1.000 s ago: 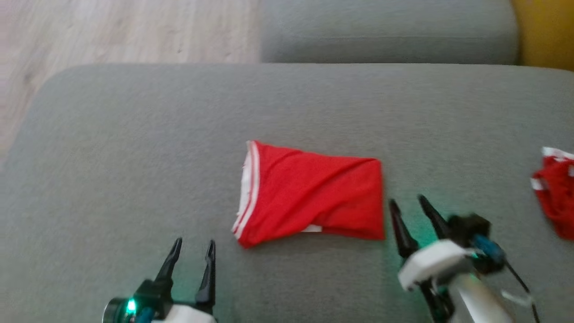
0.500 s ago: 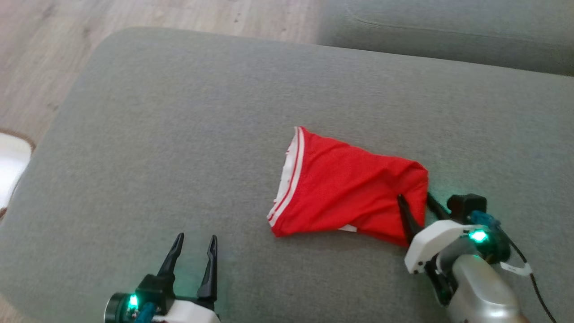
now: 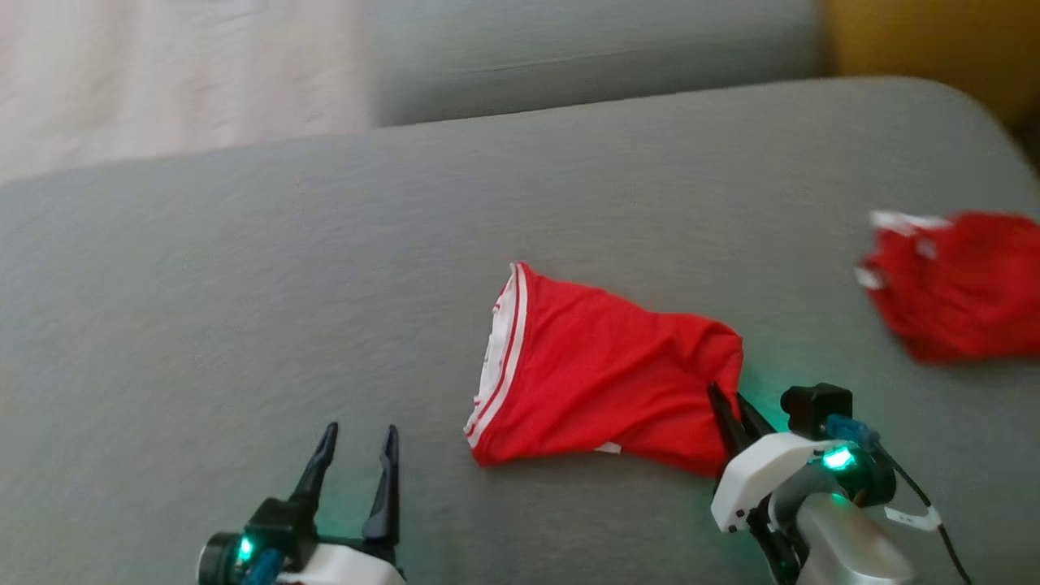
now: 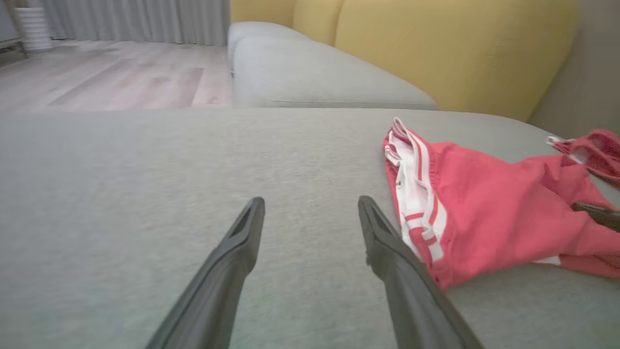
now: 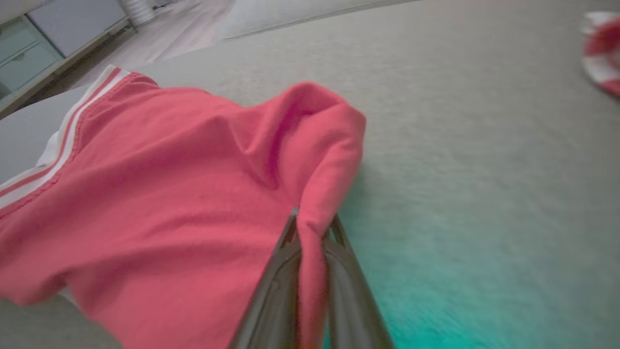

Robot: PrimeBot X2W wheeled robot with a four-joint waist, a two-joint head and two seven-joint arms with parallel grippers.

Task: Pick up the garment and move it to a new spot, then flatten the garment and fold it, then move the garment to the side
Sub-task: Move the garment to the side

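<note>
A folded red garment [image 3: 601, 374] with a white-striped waistband at its left end lies on the grey cushion [image 3: 244, 284]. My right gripper [image 3: 731, 406] is shut on the garment's right edge; in the right wrist view the red cloth [image 5: 193, 194] is pinched between the two fingers [image 5: 276, 286], with a fold bunched up above them. My left gripper [image 3: 353, 459] stands open over bare cushion, left of the garment. In the left wrist view its fingers [image 4: 232, 261] point past the waistband [image 4: 416, 194].
A second red garment [image 3: 951, 280] lies crumpled at the cushion's right end. Another grey cushion [image 3: 585, 57] and yellow upholstery [image 4: 436, 48] lie beyond. Wooden floor [image 4: 106, 72] lies past the cushion's far left edge.
My right gripper moved onto the garment's right edge and shut on it, bunching that corner up. The head camera swung, shifting the whole picture. The left gripper stayed open.
</note>
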